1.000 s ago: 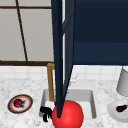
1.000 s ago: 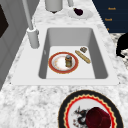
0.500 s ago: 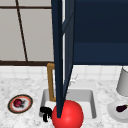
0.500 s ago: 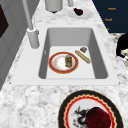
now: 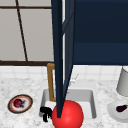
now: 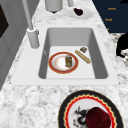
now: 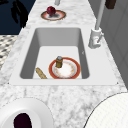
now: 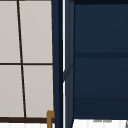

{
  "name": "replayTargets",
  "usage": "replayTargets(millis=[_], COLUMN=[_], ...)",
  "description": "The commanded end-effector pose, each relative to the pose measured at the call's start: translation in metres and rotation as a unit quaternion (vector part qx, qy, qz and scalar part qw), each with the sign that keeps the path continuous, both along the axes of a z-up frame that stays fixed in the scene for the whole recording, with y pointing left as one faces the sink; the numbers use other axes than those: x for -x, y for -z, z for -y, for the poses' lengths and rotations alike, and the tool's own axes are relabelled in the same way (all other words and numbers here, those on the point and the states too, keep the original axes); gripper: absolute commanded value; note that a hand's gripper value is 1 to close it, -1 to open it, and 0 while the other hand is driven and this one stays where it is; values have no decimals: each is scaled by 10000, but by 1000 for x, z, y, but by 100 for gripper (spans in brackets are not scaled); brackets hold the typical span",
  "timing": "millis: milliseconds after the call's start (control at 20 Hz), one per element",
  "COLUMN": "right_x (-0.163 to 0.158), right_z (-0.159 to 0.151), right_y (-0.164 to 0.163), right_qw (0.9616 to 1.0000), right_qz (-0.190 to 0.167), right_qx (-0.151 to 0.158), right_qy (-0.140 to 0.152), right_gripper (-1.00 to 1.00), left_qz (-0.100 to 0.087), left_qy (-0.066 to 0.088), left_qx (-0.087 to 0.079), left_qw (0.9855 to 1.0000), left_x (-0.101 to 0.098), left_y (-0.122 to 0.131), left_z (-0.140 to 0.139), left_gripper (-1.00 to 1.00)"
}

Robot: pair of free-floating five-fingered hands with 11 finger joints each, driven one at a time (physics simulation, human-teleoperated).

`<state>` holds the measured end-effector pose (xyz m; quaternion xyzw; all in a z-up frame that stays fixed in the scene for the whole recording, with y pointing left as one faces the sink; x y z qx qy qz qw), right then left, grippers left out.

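My left hand [image 5: 45, 113] hangs in front of the sink's left front corner, fingers loosely spread and pointing down, holding nothing. It also shows as a black hand [image 6: 122, 45] off the counter's front edge and as a hand [image 7: 18, 11] near the far plate. A big red ball [image 5: 67, 115] sits just right of it, before the sink [image 5: 91, 100]. In the basin lie a red-rimmed plate [image 6: 55, 65] bearing a small jar [image 6: 68, 60], a bread stick [image 6: 82, 56] and a small brown lump [image 6: 83, 49]. A black scrap [image 6: 124, 1] at the picture's top right corner could be my right hand.
A dark blue cabinet door [image 5: 62, 57] stands open above the sink. A patterned plate [image 5: 11, 106] with a red fruit [image 5: 18, 102] lies on the left counter. On the right are a white plate [image 5: 112, 110] with an aubergine [image 5: 121, 108] and a grey canister [image 5: 123, 82]. The tap [image 6: 32, 37] stands behind the basin.
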<state>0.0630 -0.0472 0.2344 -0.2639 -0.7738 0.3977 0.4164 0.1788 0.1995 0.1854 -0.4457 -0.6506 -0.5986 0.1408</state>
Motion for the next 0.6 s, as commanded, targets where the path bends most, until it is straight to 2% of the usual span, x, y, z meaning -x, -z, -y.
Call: replayTargets(millis=[0,300,400,550], right_x=[-3,-10,-16,-38], right_z=[16,44,51,55], right_y=[3,3,3,3], right_qw=[9980,9922,9907,9906], right_qz=[-620,-1241,-1351,-1342], right_qx=[119,38,119,231], right_qy=[1,-96,-69,-125], right_gripper=[-100,-100,-100,-100], left_qz=[0,0,0,0], left_qy=[0,0,0,0], left_qx=[0,0,0,0], left_qw=[10000,10000,10000,10000], left_x=[0,0,0,0], left_y=[0,0,0,0], left_z=[0,0,0,0], left_gripper=[0,0,0,0])
